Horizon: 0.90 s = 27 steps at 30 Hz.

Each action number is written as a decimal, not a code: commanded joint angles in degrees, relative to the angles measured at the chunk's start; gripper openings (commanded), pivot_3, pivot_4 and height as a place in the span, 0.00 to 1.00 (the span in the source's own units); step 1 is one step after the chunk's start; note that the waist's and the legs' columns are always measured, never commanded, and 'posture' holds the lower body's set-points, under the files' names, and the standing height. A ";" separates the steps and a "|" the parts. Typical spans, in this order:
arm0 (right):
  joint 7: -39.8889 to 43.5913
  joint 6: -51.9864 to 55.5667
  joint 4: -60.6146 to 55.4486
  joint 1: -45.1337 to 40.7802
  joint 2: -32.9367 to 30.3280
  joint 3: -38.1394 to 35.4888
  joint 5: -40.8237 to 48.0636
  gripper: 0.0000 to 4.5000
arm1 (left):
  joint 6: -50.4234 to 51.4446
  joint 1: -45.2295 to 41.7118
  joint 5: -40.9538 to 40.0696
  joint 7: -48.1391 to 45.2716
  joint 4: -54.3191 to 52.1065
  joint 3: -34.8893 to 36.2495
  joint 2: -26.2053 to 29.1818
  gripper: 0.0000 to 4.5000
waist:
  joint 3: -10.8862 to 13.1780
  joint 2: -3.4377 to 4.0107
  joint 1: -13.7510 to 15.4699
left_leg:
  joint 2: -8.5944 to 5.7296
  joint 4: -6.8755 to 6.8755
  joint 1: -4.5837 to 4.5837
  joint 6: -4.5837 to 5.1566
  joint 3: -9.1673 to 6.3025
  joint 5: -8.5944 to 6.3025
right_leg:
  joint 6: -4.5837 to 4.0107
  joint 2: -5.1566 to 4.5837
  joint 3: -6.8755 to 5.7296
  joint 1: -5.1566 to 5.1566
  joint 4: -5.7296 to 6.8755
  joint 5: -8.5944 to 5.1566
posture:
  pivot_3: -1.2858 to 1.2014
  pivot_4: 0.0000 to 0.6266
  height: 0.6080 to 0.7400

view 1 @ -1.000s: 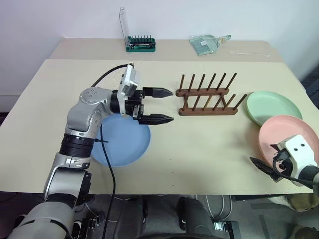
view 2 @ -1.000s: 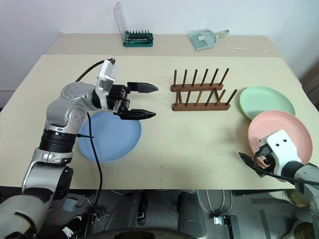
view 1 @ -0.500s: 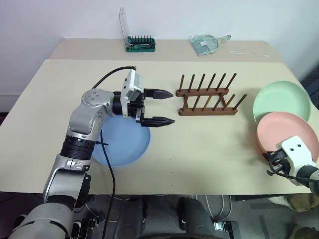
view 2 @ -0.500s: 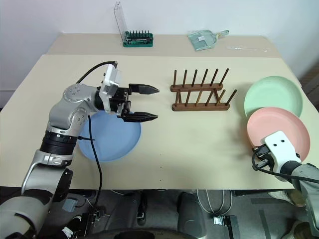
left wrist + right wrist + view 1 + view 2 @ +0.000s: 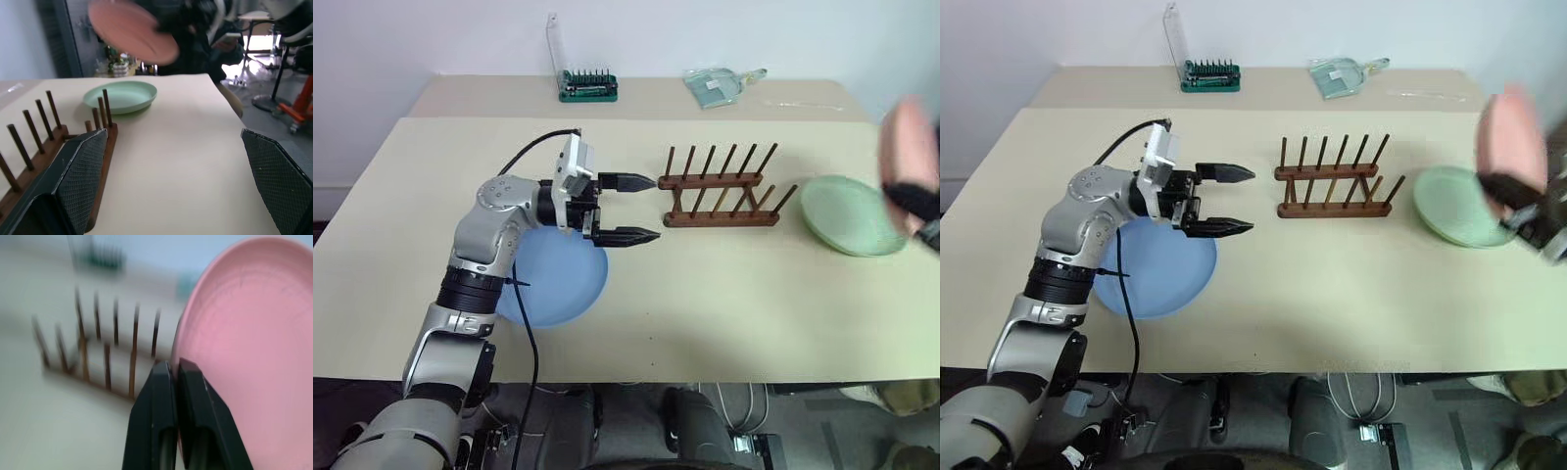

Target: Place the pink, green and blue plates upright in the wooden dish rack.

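My right gripper [image 5: 174, 364] is shut on the rim of the pink plate [image 5: 249, 333] and holds it in the air, tilted near upright, over the table's right end [image 5: 909, 157]. Below it the green plate [image 5: 850, 213] lies flat on the table. The wooden dish rack [image 5: 722, 196] stands empty at mid table, left of the green plate. Left of the rack my left gripper [image 5: 654, 208] hovers open and points at it, with nothing between its fingers. The blue plate [image 5: 553, 279] lies flat under my left forearm.
A green bit holder [image 5: 588, 86] with its clear lid up and a clear scoop-like thing [image 5: 717, 86] sit on the far table. The table's right edge [image 5: 913, 171] runs just past the green plate.
My right gripper has shut on the pink plate's rim and lifted it off the table, tipping it upright. The green plate lies uncovered. The left arm stayed still.
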 commanded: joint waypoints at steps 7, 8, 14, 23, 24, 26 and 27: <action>8.55 9.96 32.50 -28.82 -0.20 6.25 19.00 0.01 | 1.42 0.55 -2.71 2.53 -4.27 3.06 0.98 1.00 | 0.02 0.04 -0.18 | 0.01 -0.02 -0.02 0.01 0.02 0.00 | 0.00 -0.01 -0.02 -0.03 -0.01 0.01 | 0.52 0.24 0.88; 10.34 9.94 35.05 -29.80 -0.66 7.65 18.61 0.01 | 1.60 0.76 -2.80 2.83 -4.71 3.13 1.16 1.00 | 0.02 0.03 -0.19 | 0.01 -0.01 -0.02 0.01 0.06 0.00 | 0.01 -0.01 0.00 -0.02 -0.03 0.01 | 0.52 0.24 0.88; 25.63 4.65 56.49 -37.50 -3.32 18.90 9.80 0.01 | 4.49 4.54 -4.51 5.62 -10.54 5.02 3.54 1.00 | 0.05 0.09 -0.33 | 0.00 -0.02 -0.04 0.02 0.14 -0.01 | 0.02 -0.02 0.05 -0.10 -0.01 0.02 | 0.52 0.24 0.88; 37.02 -3.52 73.05 -45.04 -4.38 26.52 -1.53 0.01 | 6.35 7.58 -6.19 8.61 -15.42 5.83 5.53 1.00 | 0.06 0.11 -0.47 | 0.00 -0.01 -0.07 0.01 0.18 -0.01 | 0.03 -0.02 0.06 -0.14 -0.02 0.02 | 0.52 0.24 0.88; 37.95 -3.87 74.15 -45.40 -4.48 26.96 -2.48 0.01 | 6.35 7.64 -6.25 8.82 -15.52 5.79 5.63 1.00 | 0.06 0.11 -0.45 | 0.00 -0.02 -0.07 0.01 0.19 -0.01 | 0.03 -0.02 0.06 -0.14 -0.02 0.02 | 0.52 0.24 0.88; 38.48 -5.12 76.40 -45.88 -4.40 27.26 -4.14 0.01 | 6.25 7.68 -6.35 9.02 -15.59 5.76 5.80 1.00 | 0.06 0.11 -0.44 | 0.00 -0.02 -0.07 0.00 0.19 -0.01 | 0.03 -0.02 0.06 -0.14 -0.02 0.02 | 0.52 0.24 0.88; 38.60 -5.88 77.25 -45.85 -4.27 27.41 -5.03 0.01 | 6.23 7.67 -6.38 9.14 -15.61 5.71 5.83 1.00 | 0.06 0.11 -0.44 | 0.00 -0.02 -0.07 0.00 0.19 -0.01 | 0.03 -0.02 0.06 -0.14 -0.02 0.02 | 0.52 0.24 0.88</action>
